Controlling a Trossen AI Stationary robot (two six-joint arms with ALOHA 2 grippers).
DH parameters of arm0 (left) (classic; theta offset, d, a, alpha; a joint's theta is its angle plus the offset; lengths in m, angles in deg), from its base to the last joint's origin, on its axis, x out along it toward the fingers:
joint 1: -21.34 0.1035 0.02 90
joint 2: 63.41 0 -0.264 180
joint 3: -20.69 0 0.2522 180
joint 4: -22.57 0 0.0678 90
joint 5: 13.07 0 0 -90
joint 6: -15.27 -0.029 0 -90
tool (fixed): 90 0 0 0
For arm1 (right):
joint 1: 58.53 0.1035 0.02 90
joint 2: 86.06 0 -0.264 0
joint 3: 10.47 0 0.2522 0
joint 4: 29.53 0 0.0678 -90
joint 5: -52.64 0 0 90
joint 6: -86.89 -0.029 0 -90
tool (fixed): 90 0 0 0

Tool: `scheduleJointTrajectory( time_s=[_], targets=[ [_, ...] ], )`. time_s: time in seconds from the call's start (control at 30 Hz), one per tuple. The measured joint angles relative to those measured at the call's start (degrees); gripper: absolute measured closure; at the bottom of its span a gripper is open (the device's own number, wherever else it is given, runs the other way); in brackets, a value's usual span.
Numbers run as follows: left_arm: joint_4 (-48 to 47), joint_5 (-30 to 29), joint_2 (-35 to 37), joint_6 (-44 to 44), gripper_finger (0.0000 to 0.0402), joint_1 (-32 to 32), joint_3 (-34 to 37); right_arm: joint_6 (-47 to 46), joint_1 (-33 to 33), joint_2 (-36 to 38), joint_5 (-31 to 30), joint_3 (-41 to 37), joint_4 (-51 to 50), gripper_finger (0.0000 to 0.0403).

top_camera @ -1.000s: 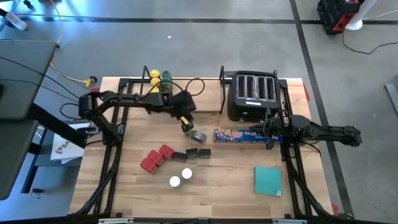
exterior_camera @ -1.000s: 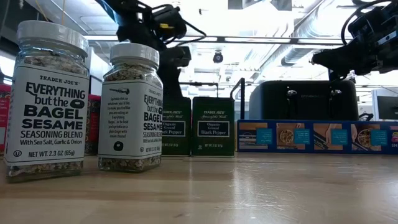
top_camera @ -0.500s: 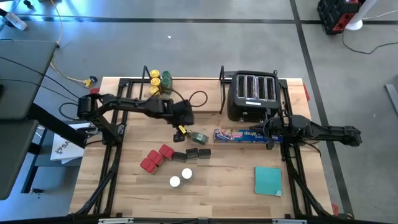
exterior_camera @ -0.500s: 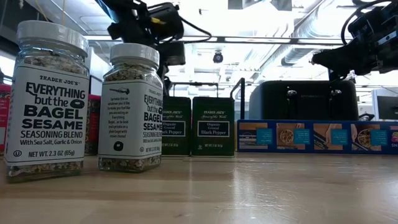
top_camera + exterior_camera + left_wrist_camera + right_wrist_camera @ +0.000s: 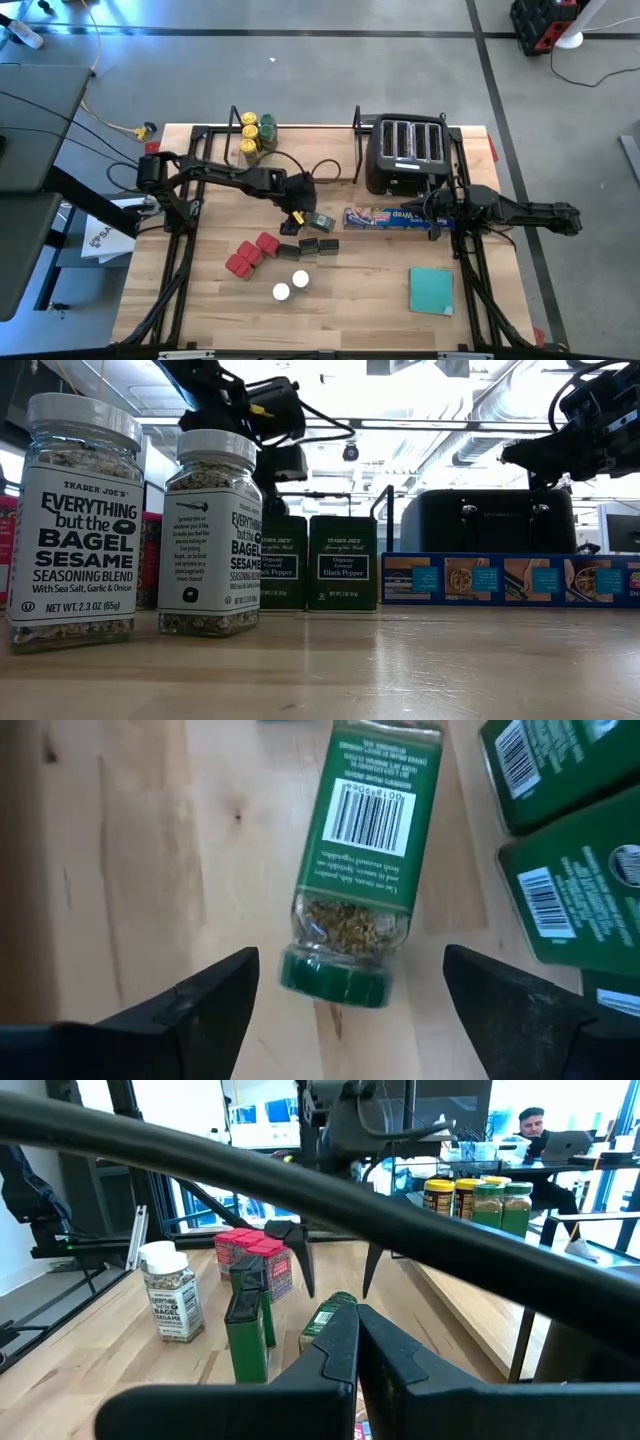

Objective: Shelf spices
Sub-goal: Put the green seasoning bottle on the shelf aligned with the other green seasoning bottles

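the left pincer (image 5: 297, 216) hangs over the light wooden table (image 5: 370, 300), with its two dark fingers (image 5: 215, 995) spread wide apart and holding nothing. right under it, between the fingers, a small jar with a green lid and a green label (image 5: 365, 860) lies on its side on the wood, and the lid points toward the pincer. just past the jar stand dark green tins (image 5: 570, 890). behind the left pincer, at the far side of the table, the low black wire shelf with a pale wooden floor (image 5: 300, 168) has five round jars with yellow and green lids (image 5: 254, 133) standing at its left end. in front of the left pincer are red square tins (image 5: 251, 254) and two white-capped jars (image 5: 291, 285). to the right of the left pincer lies the long blue wrap box (image 5: 385, 217), with the black four-slot toaster (image 5: 405, 152) behind it. the right pincer (image 5: 437, 208) waits at the right end of the blue box, and its fingers (image 5: 335, 1355) are pressed together with nothing in them. in front of the right pincer lies a flat teal square (image 5: 431, 290).
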Motion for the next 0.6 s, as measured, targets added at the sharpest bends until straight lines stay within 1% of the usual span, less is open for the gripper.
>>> scheduleJointTrajectory(
  time_s=[0.23,0.4,0.5,0.6],
  targets=[
    [0.60,-2.25,-3.80,-0.42,0.0087,-0.51,0.00,0.01,0.01,0.00,0.00,0.01,-0.01,0.0403],
    [1.13,-2.20,-4.27,0.00,0.0091,-0.34,0.00,0.00,0.02,0.00,0.01,0.00,0.00,0.0403],
    [1.11,-2.20,-4.27,0.00,0.0110,-0.34,0.00,0.00,0.01,0.00,0.01,0.01,0.00,0.0403],
    [1.18,-2.21,-4.27,-0.28,0.0141,-0.34,0.00,0.00,0.01,0.00,-0.01,0.00,-0.01,0.0403]
  ],
)
